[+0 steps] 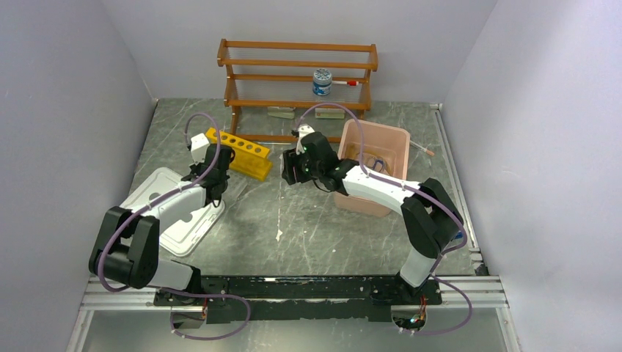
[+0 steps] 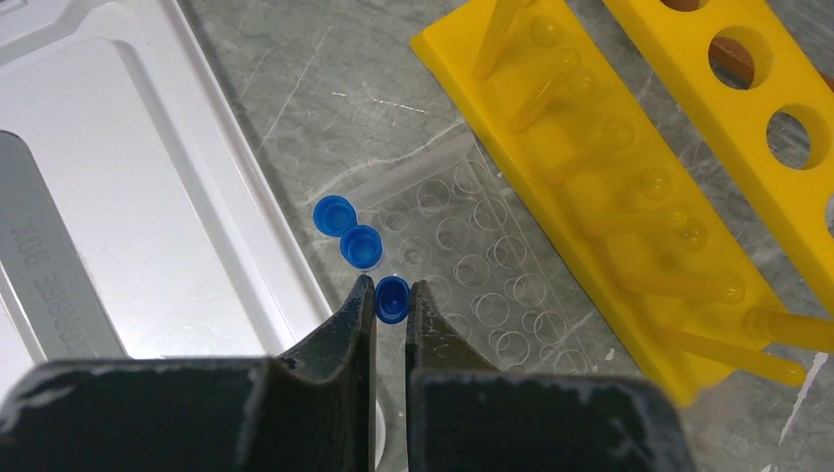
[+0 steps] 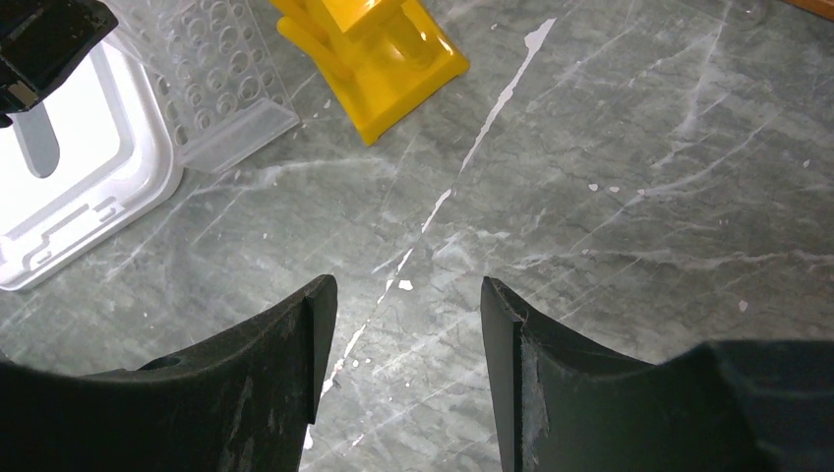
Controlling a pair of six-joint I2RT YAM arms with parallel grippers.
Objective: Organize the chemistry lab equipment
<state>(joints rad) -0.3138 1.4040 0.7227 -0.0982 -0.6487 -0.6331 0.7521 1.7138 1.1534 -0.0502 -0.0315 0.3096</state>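
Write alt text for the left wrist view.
The left hand pinches a blue-capped tube at the edge of a clear tray, two more tubes beside it. A yellow rack lies to the right, a white box to the left.

Yellow rack (image 2: 600, 226), blue caps (image 2: 361, 246), pinkish-looking bin (image 1: 375, 125)

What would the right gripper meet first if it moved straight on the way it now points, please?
Probably the grey table: the right gripper, jaws open, frames nothing else, though depth is unclear.

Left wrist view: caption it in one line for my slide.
Left arm's fingers pinch one blue-capped tube in a clear tray, yellow rack alongside.
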